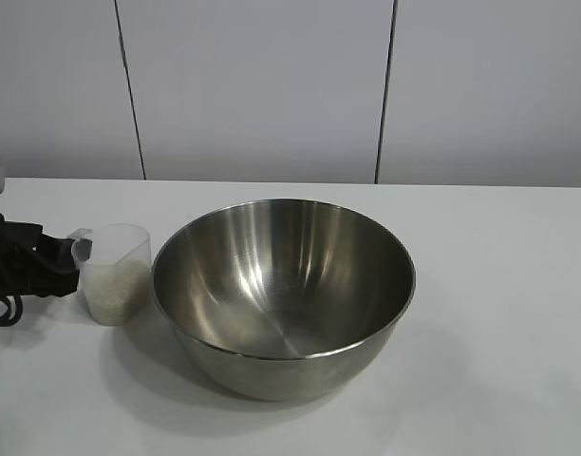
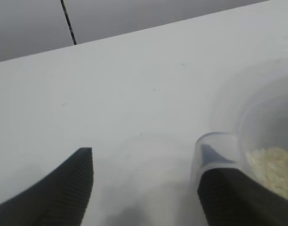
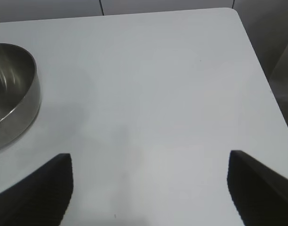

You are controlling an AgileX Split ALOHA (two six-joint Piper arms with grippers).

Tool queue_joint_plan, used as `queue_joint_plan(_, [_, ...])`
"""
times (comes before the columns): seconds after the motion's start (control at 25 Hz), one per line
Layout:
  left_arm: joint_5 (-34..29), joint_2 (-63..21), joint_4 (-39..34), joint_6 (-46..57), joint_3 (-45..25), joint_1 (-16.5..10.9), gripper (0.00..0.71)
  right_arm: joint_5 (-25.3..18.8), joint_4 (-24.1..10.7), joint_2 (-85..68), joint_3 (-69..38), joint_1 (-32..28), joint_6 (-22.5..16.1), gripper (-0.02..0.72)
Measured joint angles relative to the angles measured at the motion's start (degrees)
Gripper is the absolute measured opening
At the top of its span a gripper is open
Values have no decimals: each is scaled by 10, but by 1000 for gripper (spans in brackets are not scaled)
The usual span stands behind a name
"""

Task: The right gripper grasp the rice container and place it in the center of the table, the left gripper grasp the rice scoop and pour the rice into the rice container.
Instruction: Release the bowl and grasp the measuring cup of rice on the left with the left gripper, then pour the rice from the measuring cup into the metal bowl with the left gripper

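**Scoop at Left Gripper, Bowl at Table Centre**

The table (image 1: 499,285) is a plain white flat surface with a matt finish. Behind it stands a pale grey panelled wall (image 1: 262,85) with two dark vertical seams.

The rice container (image 1: 283,294), a shiny steel bowl, stands upright near the middle of the table. Its interior appears empty. It casts a soft shadow on the surface in front of it.

The rice scoop (image 1: 113,274) stands upright just beside the container, on the left-arm side. It holds a heap of rice (image 1: 115,290).

The left gripper (image 2: 144,188) is level with the scoop's tab handle. One finger (image 2: 238,197) lies against the handle; the other stands clear, so the jaws are partly open and no grip is closed.

The right gripper (image 3: 151,188) hovers over bare table beyond the container, fingers spread wide, holding nothing.
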State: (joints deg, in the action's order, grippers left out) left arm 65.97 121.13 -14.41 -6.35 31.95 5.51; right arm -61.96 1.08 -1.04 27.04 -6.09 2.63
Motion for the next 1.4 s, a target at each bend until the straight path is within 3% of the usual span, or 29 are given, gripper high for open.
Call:
queue_joint_plan(0.12, [-1, 1, 0, 0, 0, 0, 88, 0, 0, 0, 0, 0, 0, 610])
queue_joint_plan(0.24, [-1, 1, -5, 0, 0, 0, 26, 0, 0, 0, 0, 0, 0, 610])
queue_joint_plan(0.72, [-2, -2, -29, 2, 0, 0, 12, 0, 0, 0, 0, 0, 0, 610])
queue_joint_plan(1.0, [-24, -90, -37, 1, 23, 0, 12, 0, 0, 0, 0, 0, 0, 610])
queue_joint_plan(1.12, [-97, -150, -67, -8, 61, 4, 12, 0, 0, 0, 0, 0, 0, 610])
queue_joint_plan(1.2, [-176, -192, -94, -29, 94, 22, 12, 0, 0, 0, 0, 0, 0, 610])
queue_joint_plan(1.4, [-345, -253, -182, -116, 173, 122, 12, 0, 0, 0, 0, 0, 0, 610])
